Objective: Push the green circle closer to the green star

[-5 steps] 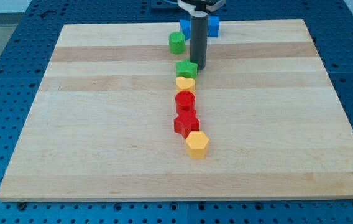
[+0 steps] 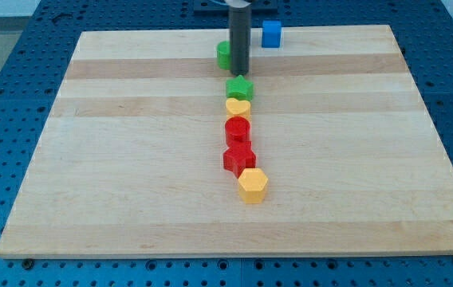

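The green circle [image 2: 224,54] sits near the view's top on the wooden board [image 2: 131,159], its right side partly hidden by my rod. The green star [image 2: 240,88] lies a little below and to the right of it. My tip [image 2: 239,73] is just right of the green circle's lower edge and just above the green star, between the two. I cannot tell whether it touches either.
A blue block [image 2: 271,33] lies at the top, right of the rod. Below the green star runs a close column: yellow heart [image 2: 238,107], red circle [image 2: 237,128], red star [image 2: 239,158], yellow hexagon [image 2: 253,184].
My tip has moved left and toward the view's top, from the right of the green star to beside the green circle. It now hides a second blue block. The blocks have not visibly moved.
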### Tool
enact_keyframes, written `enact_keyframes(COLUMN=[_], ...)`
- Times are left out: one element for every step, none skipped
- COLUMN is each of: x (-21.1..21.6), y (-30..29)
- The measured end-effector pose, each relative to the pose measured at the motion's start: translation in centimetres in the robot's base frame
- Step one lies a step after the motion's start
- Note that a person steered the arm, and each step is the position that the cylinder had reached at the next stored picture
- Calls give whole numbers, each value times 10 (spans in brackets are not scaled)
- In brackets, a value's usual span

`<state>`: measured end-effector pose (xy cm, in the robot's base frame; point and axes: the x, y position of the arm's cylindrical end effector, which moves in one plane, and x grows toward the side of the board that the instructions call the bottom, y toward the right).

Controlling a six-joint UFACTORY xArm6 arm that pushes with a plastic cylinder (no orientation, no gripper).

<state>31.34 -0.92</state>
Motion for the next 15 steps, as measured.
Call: enact_keyframes(x=[-2, -43, -66, -68, -68, -80, -80, -72, -71, -67, -61, -49, -36, -32, -26], y=[-33, -41, -18, 0, 19, 52, 81, 82, 59, 40, 28, 17, 12, 9, 7])
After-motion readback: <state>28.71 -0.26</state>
